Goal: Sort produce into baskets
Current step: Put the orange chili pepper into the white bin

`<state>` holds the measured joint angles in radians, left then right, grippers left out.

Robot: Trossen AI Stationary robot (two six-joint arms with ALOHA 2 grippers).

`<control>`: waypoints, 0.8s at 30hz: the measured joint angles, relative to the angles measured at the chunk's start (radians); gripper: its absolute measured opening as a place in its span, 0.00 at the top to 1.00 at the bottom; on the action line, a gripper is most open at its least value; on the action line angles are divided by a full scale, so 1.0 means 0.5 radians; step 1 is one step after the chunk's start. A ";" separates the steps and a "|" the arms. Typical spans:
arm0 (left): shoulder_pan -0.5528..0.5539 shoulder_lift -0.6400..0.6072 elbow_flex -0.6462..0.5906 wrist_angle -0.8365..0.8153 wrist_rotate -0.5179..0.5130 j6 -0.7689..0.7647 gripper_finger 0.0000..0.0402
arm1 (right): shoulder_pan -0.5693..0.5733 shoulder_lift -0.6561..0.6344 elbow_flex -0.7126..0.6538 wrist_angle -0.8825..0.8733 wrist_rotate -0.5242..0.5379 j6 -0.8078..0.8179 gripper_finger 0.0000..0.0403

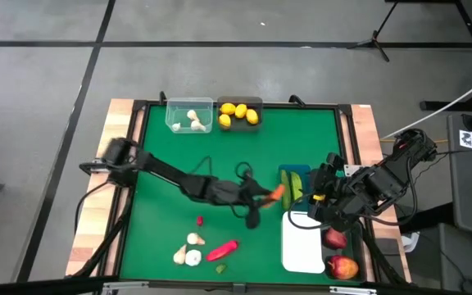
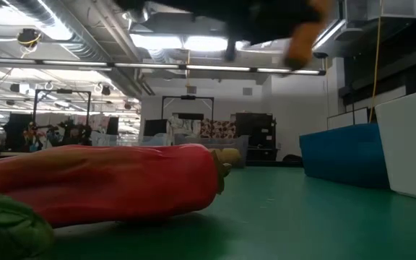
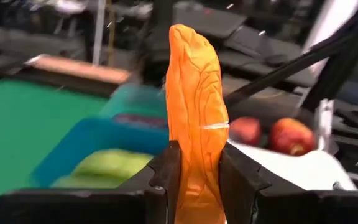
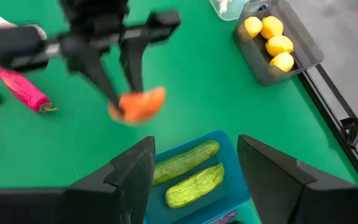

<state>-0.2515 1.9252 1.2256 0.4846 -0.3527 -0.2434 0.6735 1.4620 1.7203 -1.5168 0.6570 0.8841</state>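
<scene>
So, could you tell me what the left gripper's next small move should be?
Probably carry on toward the blue basket: the left gripper is shut on the carrot, lifted beside that basket, which already holds cucumbers.

Four lemons (image 1: pixel 238 113) are counted, two cucumbers (image 4: pixel 188 172), two apples (image 1: pixel 339 252), one carrot (image 3: pixel 196 118) held in the left gripper (image 3: pixel 200 168), one red pepper (image 1: pixel 222 249), and six baskets in all. Three garlic bulbs (image 1: pixel 188 251) are counted loose on the table (image 1: pixel 220 160), nearer that gripper than the bulbs in the clear basket (image 1: pixel 188 115).
</scene>
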 joint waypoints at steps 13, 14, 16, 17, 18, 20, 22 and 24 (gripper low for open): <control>-0.034 0.737 0.874 0.103 0.400 0.018 0.79 | 0.000 0.000 0.000 -0.002 -0.043 -0.001 0.43; -0.033 0.784 0.939 0.108 0.424 0.021 0.79 | 0.000 0.000 0.000 -0.002 -0.044 -0.001 0.43; -0.032 0.861 1.037 0.104 0.494 0.091 0.78 | 0.000 0.000 0.000 -0.002 -0.047 -0.001 0.43; -0.034 0.891 1.069 0.100 0.522 0.148 0.78 | 0.000 0.000 0.000 -0.002 -0.053 0.000 0.43; -0.038 0.916 1.094 0.096 0.537 0.213 0.78 | 0.000 0.000 0.000 -0.002 -0.059 0.000 0.43; -0.049 0.929 1.104 0.085 0.550 0.370 0.78 | 0.000 0.000 0.000 -0.002 -0.068 0.000 0.43; -0.054 0.939 1.108 0.085 0.560 0.522 0.78 | 0.000 0.000 0.000 -0.002 -0.079 0.001 0.43; -0.054 0.943 1.109 0.018 0.614 0.670 0.78 | 0.000 0.000 0.000 -0.001 -0.079 0.000 0.43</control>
<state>-0.2784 2.3968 1.7802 0.4936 -0.0459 0.0914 0.6736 1.4620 1.7203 -1.5176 0.6173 0.8841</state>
